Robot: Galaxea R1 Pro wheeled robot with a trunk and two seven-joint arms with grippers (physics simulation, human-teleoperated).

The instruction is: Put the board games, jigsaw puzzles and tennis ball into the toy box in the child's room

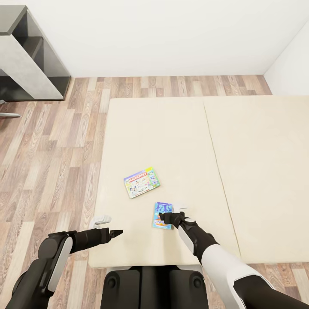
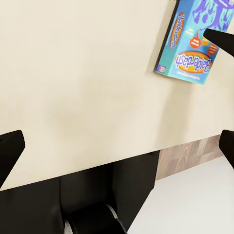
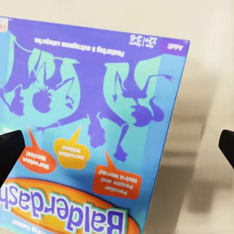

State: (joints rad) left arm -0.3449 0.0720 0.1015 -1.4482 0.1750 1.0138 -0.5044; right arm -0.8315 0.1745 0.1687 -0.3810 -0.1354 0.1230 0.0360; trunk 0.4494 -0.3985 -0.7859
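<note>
Two board games lie flat on the cream bed (image 1: pixel 180 141). The yellow-green one (image 1: pixel 142 182) is nearer the middle, and the blue one (image 1: pixel 162 215) (image 2: pixel 187 44) (image 3: pixel 92 131) lies near the front edge. My right gripper (image 1: pixel 165 217) (image 3: pixel 117 151) hovers just over the blue game, open, with its dark fingertips (image 3: pixel 9 151) spread wide, one over the box and the other past its edge. My left gripper (image 1: pixel 116 233) (image 2: pixel 117 146) is open over bare mattress, to the left of the blue game, holding nothing.
Wood-plank floor (image 1: pixel 56 163) runs along the bed's left side. A grey shelf unit (image 1: pixel 30 60) stands at the back left against the white wall. My dark base (image 1: pixel 150 283) butts up to the bed's front edge.
</note>
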